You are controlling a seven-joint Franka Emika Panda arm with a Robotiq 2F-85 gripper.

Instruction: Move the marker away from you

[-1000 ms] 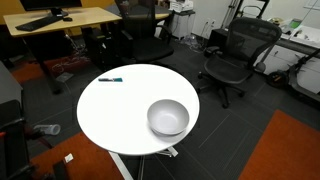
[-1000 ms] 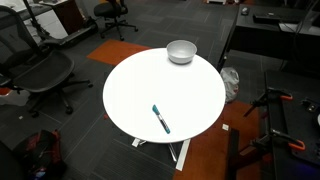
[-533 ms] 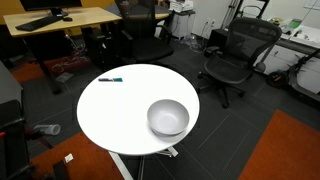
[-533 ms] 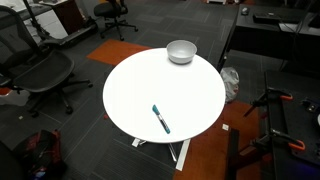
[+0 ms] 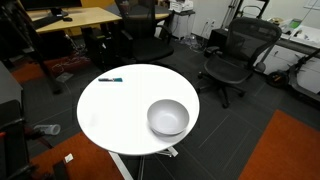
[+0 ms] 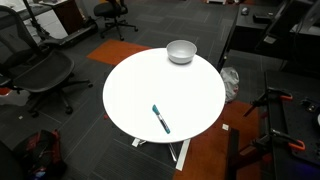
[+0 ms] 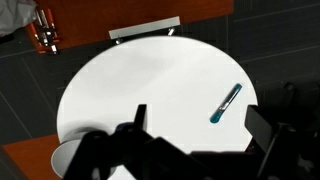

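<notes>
The marker (image 5: 110,79), a short dark stick with a blue-teal end, lies flat on the round white table (image 5: 105,115) near its rim. It also shows in an exterior view (image 6: 160,119) and in the wrist view (image 7: 226,103). My gripper (image 7: 200,128) is open and empty, high above the table. In the wrist view the marker lies between its two dark fingers, nearer the right one. The gripper itself does not show clearly in either exterior view.
A grey bowl (image 5: 168,117) stands on the table opposite the marker and shows in the other views too (image 6: 181,51) (image 7: 62,160). Office chairs (image 5: 235,55) (image 6: 40,75), a wooden desk (image 5: 70,20) and orange carpet (image 5: 285,150) surround the table.
A dark part of the arm has come into view at the top edge of both exterior views. The marker and the bowl have not moved.
</notes>
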